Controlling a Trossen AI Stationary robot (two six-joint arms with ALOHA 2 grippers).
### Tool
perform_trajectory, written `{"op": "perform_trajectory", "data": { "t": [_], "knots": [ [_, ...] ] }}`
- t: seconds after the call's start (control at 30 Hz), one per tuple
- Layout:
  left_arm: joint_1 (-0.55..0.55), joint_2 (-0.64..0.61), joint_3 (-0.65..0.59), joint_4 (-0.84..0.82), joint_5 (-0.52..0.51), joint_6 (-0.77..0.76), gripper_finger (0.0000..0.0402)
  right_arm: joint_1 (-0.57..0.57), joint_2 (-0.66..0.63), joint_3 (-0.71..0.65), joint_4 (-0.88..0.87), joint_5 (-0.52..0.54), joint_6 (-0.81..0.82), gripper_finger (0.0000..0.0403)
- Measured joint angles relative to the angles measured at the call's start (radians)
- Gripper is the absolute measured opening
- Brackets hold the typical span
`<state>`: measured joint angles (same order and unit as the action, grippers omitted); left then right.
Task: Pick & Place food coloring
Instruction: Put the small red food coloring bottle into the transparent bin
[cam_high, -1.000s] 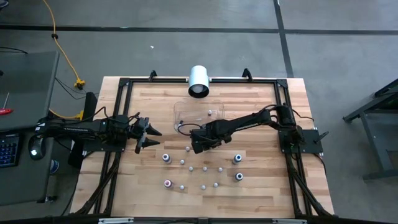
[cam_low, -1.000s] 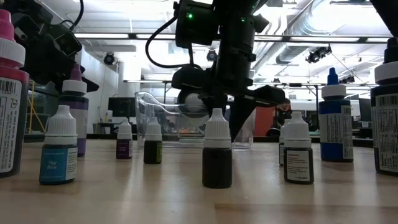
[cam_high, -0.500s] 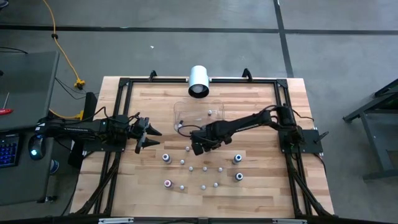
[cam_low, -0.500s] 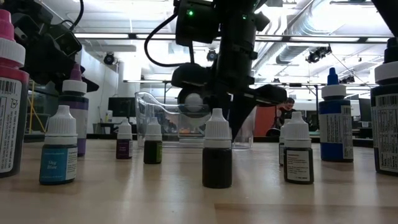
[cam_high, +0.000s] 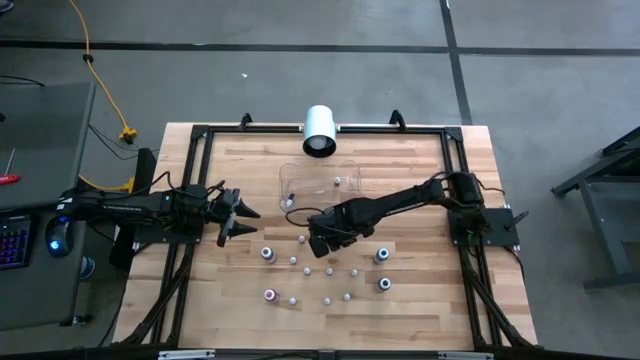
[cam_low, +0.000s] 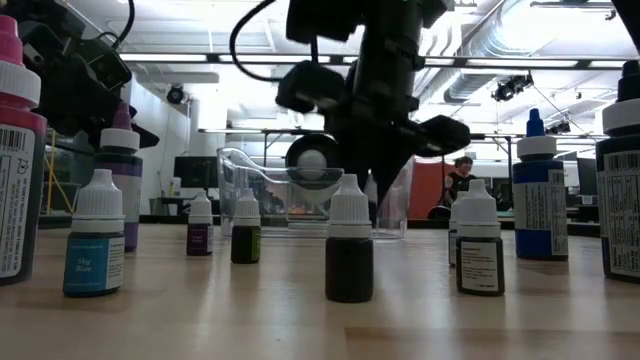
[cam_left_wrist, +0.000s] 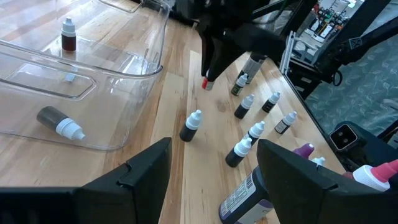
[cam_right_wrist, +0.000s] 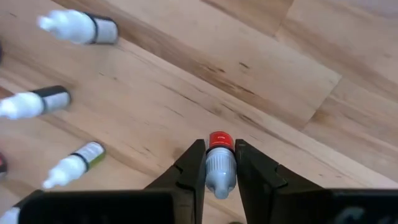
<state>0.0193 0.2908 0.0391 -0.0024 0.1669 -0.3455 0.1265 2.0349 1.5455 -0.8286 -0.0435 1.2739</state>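
A large white cylinder (cam_high: 320, 130) lies at the wooden table's (cam_high: 420, 305) far edge. Beside it sits a clear shallow plastic tray (cam_high: 300, 178).

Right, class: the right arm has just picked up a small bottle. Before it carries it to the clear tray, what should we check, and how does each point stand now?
1. Right gripper shut on the red-banded bottle: ok.
2. Bottle lifted off the table: ok, the left wrist view shows it hanging clear of the wood.
3. Bottle straight between the fingers: ok.
4. Clear tray has free floor: ok, only two bottles inside.
5. Left gripper out of the path: ok, open at the table's left side.
6. Grip firm enough for the carry: cannot tell.
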Motion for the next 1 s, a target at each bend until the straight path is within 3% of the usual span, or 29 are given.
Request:
{"op": "perform_trajectory", "data": {
  "t": [0.3, 0.73, 1.0],
  "knots": [
    [0.0, 0.0, 0.0, 0.0, 0.0, 0.0, 0.0234, -0.001, -0.078, 0.022, -0.029, 0.068, -0.013, 0.0065],
    [0.0, 0.0, 0.0, 0.0, 0.0, 0.0, 0.0234, -0.063, -0.08, 0.322, -0.212, 0.218, -0.167, 0.0064],
    [0.0, 0.0, 0.0, 0.0, 0.0, 0.0, 0.0234, -0.113, -0.042, 0.43, -0.249, 0.268, -0.21, 0.0064]
  ]
}}
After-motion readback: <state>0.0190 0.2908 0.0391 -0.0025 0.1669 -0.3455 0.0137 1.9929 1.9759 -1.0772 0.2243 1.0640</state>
